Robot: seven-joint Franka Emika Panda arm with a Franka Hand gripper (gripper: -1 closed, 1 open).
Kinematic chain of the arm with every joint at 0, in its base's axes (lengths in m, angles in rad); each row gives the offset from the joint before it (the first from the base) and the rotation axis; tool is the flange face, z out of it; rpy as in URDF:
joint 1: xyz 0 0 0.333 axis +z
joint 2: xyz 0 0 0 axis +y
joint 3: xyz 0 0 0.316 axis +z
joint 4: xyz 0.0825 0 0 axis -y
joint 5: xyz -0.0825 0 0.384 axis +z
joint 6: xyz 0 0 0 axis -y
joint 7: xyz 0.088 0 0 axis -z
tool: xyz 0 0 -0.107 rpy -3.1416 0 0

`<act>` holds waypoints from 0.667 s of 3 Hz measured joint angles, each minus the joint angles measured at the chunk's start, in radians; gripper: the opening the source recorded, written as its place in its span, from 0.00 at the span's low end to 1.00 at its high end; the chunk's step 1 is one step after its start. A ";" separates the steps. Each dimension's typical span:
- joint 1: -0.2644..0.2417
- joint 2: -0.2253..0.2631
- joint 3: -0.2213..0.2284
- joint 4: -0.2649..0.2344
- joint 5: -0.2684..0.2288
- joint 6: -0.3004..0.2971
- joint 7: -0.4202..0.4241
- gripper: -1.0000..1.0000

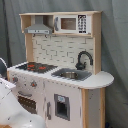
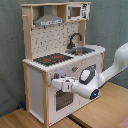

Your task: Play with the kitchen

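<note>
The kitchen (image 1: 57,70) stood upright in both exterior views, a white and light-wood toy unit before a grey curtain (image 1: 114,45). In the second exterior view it rested on a wooden tabletop (image 2: 107,107). Its top shelf carried a grey hood (image 2: 49,19) and a microwave (image 2: 76,11); below these ran a pale tiled back wall, then the black-red stovetop (image 2: 51,58) and the sink (image 2: 82,50) with its black faucet (image 2: 74,40).

In the second exterior view the white arm (image 2: 112,67) reached in from the second exterior view's right, across the front of the kitchen. Its pincer (image 2: 55,83) sat at the upper edge of the windowed oven door (image 2: 63,97), just under the row of knobs, close against the cabinet front. Whether its fingers were apart or together could not be told, nor whether they touched the door.

In the first exterior view only part of the white arm (image 1: 12,107) showed, low at the first exterior view's left, in front of the oven.
</note>
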 joint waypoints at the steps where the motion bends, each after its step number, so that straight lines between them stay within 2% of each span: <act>1: 0.009 0.003 -0.002 0.030 -0.016 -0.007 0.109 1.00; 2: 0.010 0.004 -0.002 0.021 -0.019 -0.011 0.215 1.00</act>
